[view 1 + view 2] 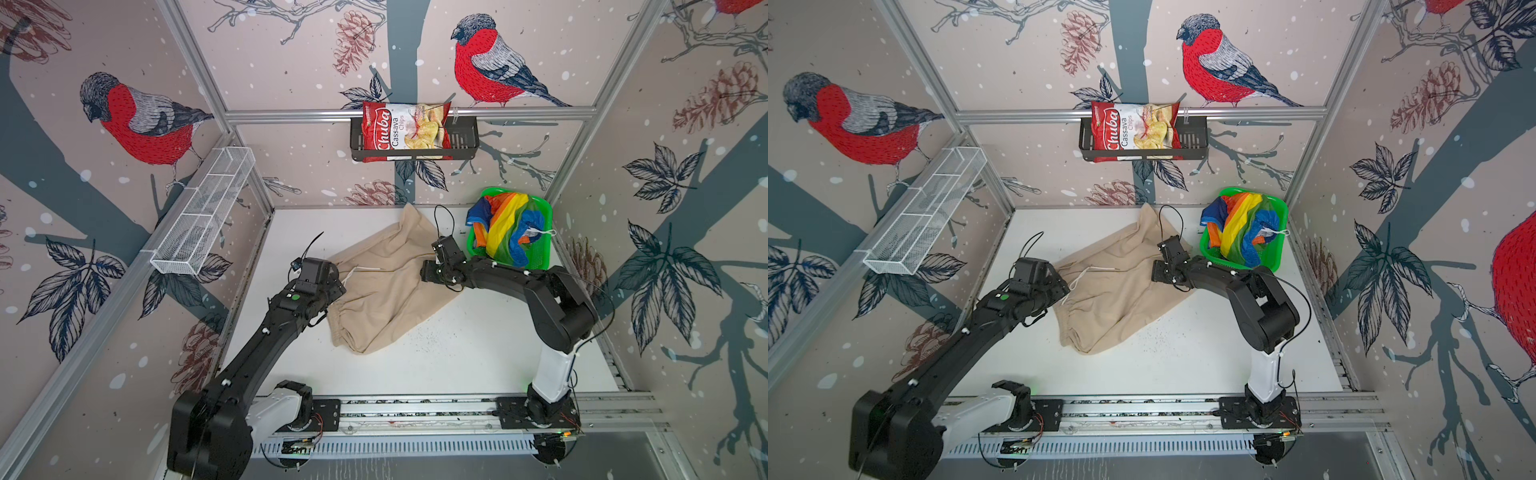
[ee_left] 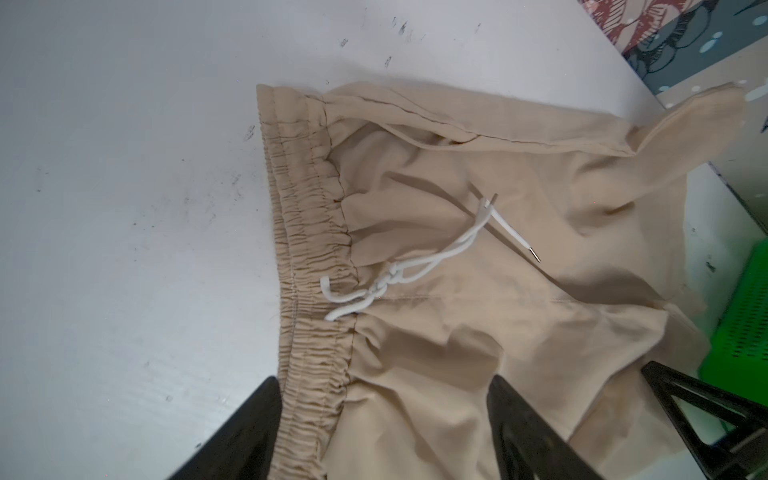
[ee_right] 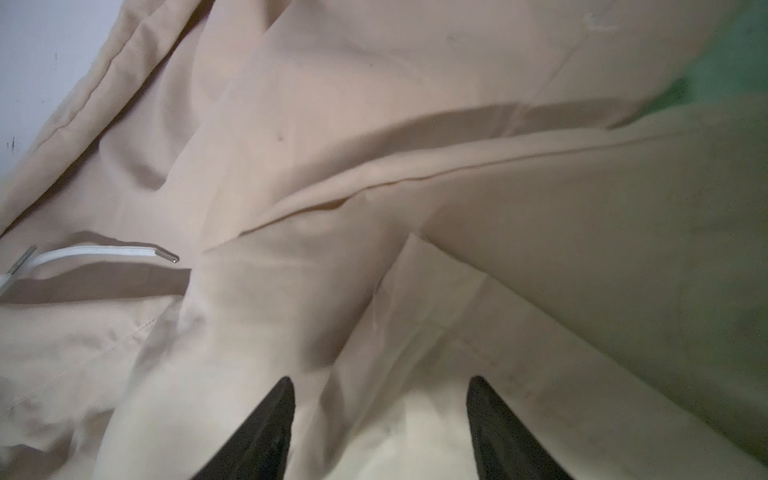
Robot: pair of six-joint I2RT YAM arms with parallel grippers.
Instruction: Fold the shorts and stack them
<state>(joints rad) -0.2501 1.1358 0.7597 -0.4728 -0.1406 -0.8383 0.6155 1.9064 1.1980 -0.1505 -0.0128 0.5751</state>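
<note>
Scuffed white surface (image 1: 457,353): crumpled matte beige shorts (image 1: 386,291), gathered elastic waist; shiny rainbow shorts (image 1: 505,232) bunched in green basket (image 1: 542,253). Left pincer (image 2: 384,378), right pincer (image 3: 380,378): both apart.

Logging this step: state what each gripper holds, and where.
Nothing held. Both open: left gripper over the waistband of the beige shorts, right gripper over their cloth.

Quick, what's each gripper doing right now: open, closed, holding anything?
Left gripper: open above the beige shorts, holding nothing.
Right gripper: open above the beige shorts, holding nothing.
</note>
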